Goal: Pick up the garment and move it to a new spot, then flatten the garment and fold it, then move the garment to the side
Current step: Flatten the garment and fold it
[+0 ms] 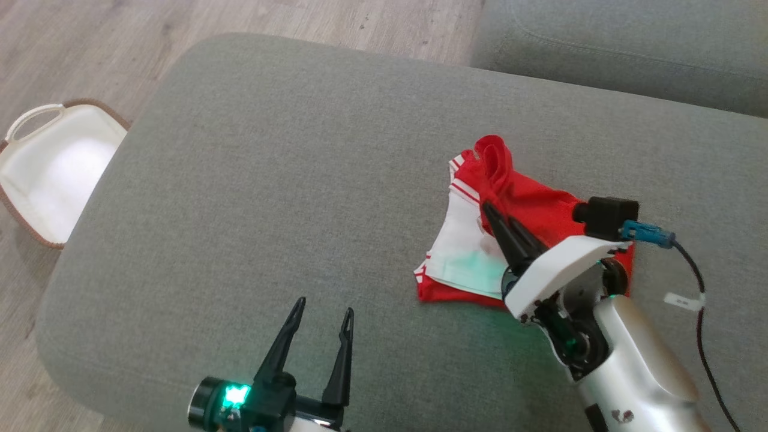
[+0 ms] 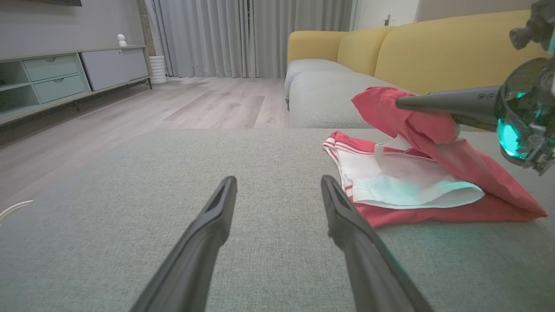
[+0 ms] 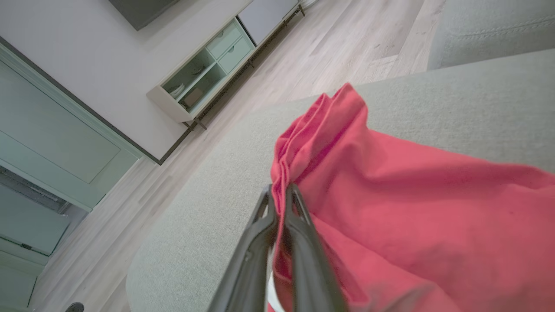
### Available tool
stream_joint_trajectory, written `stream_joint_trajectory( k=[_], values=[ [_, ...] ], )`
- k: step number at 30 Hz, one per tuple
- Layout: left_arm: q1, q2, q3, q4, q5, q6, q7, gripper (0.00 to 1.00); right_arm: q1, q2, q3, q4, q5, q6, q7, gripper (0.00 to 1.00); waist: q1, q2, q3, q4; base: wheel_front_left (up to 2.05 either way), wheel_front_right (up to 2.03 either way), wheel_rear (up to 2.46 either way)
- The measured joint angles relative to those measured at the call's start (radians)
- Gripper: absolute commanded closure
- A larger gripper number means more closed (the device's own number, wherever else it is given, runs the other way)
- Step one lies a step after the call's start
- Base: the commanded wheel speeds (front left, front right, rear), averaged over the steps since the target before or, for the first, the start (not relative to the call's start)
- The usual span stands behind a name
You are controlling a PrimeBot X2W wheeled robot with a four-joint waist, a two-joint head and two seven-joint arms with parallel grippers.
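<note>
While the right pincer (image 1: 487, 209) stands clenched on a bunched fold of red cloth, the single garment (image 1: 528, 198) lies on the right half of the grey ottoman (image 1: 270, 180), well in from its edges. It is one piece, red with a white panel and thin red-and-white striping along one border. Most of it rests flat on the ottoman's top, but the gripped fold is raised off that top into a peak. In the right wrist view the two dark fingers (image 3: 249, 260) meet at their tips with red fabric pinched between them.

One more pincer, the left pincer (image 1: 324, 306), hovers over the ottoman's near edge, left of the garment and apart from it. Its two fingers are spread wide and hold nothing; the left wrist view shows bare grey upholstery between them.

Off the ottoman's left side, on the wooden floor (image 1: 90, 48), stands one white basket (image 1: 36, 111) with a brown rim and a loop handle. Beyond the ottoman's far edge is one sofa (image 2: 433, 52) with a grey seat and yellow back. One low cabinet (image 2: 56, 78) with drawers stands against the wall, across the floor from the ottoman.
</note>
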Motion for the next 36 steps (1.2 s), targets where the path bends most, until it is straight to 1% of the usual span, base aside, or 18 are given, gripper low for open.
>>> stream_joint_trajectory(
  k=[3,4,5,10,12,16,18,23,26,29,30,32,36],
  values=[
    [0.000,-0.005,0.000,0.002,0.004,-0.004,0.000,0.00,-0.028,-0.001,0.040,0.054,0.029,0.000,-0.024,1.00,0.0000,0.0000,0.005,0.009,0.00,0.00,0.00],
    [0.000,-0.005,0.001,0.002,0.005,-0.004,0.000,0.00,-0.036,-0.001,0.052,0.069,0.041,0.000,-0.032,0.70,0.0000,0.0000,0.006,0.011,0.00,0.00,0.00],
    [0.000,-0.006,0.002,0.003,0.005,-0.004,0.000,0.00,-0.043,-0.001,0.064,0.083,0.049,0.000,-0.041,0.00,0.0001,0.0000,0.007,0.012,0.00,0.00,0.00],
    [0.000,-0.007,0.016,0.010,0.011,-0.005,0.000,0.00,-0.064,-0.001,0.104,0.101,0.092,0.000,-0.118,0.00,0.0001,0.0000,-0.002,-0.001,0.00,0.00,0.00],
    [0.001,-0.008,0.030,0.009,0.013,-0.005,0.000,0.00,-0.065,-0.001,0.103,0.100,0.088,0.000,-0.164,0.00,0.0000,0.0000,-0.010,-0.013,0.00,0.00,0.00],
    [0.009,-0.009,0.049,0.002,0.013,-0.004,0.000,0.00,-0.061,-0.012,0.062,0.103,-0.052,0.000,-0.258,0.00,0.0001,0.0000,-0.032,-0.048,0.00,0.00,0.00],
    [0.028,-0.011,0.068,-0.004,0.010,-0.004,0.000,0.00,-0.037,-0.026,0.037,0.100,-0.073,0.000,-0.291,0.00,0.0000,0.0000,-0.046,-0.068,0.00,0.00,0.00],
    [0.067,-0.012,0.102,-0.006,-0.009,-0.003,0.000,0.00,0.076,-0.102,0.009,0.097,-0.157,0.000,-0.398,0.00,-0.0001,0.0000,-0.090,-0.114,0.00,0.00,0.00],
    [0.074,-0.012,0.116,-0.017,-0.015,-0.003,0.000,0.00,0.117,-0.123,-0.001,0.091,-0.182,0.000,-0.425,0.00,-0.0001,0.0000,-0.106,-0.135,0.00,0.00,0.00],
    [0.083,-0.012,0.133,-0.017,-0.018,-0.002,0.000,0.00,0.173,-0.145,-0.026,0.077,-0.245,0.000,-0.444,0.00,-0.0001,0.0000,-0.133,-0.161,0.00,0.00,0.00],
    [0.088,-0.012,0.136,-0.017,-0.020,-0.002,0.000,0.00,0.194,-0.146,-0.040,0.069,-0.265,0.000,-0.450,0.00,-0.0001,0.0000,-0.142,-0.169,0.00,0.00,0.00],
    [0.104,-0.012,0.141,-0.017,-0.024,-0.002,0.000,0.00,0.245,-0.143,-0.071,0.013,-0.313,0.000,-0.450,0.00,-0.0001,0.0000,-0.159,-0.183,0.00,0.00,0.00],
    [0.125,-0.012,0.142,-0.018,-0.023,-0.004,0.000,0.00,0.361,-0.108,-0.162,-0.044,-0.366,0.000,-0.452,0.00,-0.0002,0.0000,-0.184,-0.198,0.00,0.00,0.00]
  ],
)
